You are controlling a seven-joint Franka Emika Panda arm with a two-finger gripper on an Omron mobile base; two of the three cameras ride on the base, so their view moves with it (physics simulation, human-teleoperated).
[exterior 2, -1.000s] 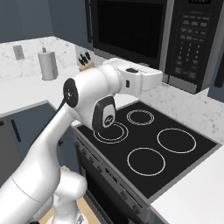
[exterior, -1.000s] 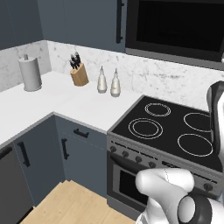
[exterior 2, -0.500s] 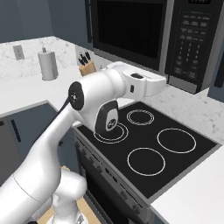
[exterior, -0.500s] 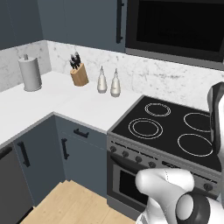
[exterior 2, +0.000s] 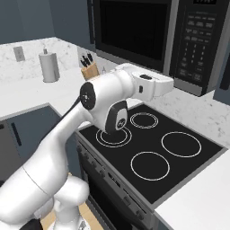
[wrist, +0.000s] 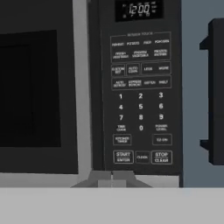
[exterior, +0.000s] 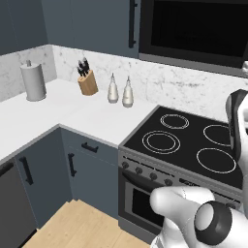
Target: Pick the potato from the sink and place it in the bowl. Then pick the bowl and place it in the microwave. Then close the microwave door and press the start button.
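With the microwave door point(wrist: 39, 87) shut and the jaws point(wrist: 111, 177) fully closed on nothing, we face the microwave point(exterior 2: 157, 38) keypad above the stove point(exterior 2: 152, 148). We judge the start button point(wrist: 123, 156) next: centre the closed tips, advance straight, avoid the neighbouring clock key point(wrist: 142, 157).

White L-shaped counter point(exterior: 63, 118) runs along the marble backsplash and turns the corner above dark cabinet fronts. Standing directly on it: a paper towel roll point(exterior: 33, 81) on its upright holder toward the left end, a wooden knife block point(exterior: 88, 83) with dark handles against the back wall, and two pale bottles point(exterior: 120, 90) just beside each other, near the black stove point(exterior: 186, 145). The stove sits flush between counter sections; its ring burners are bare
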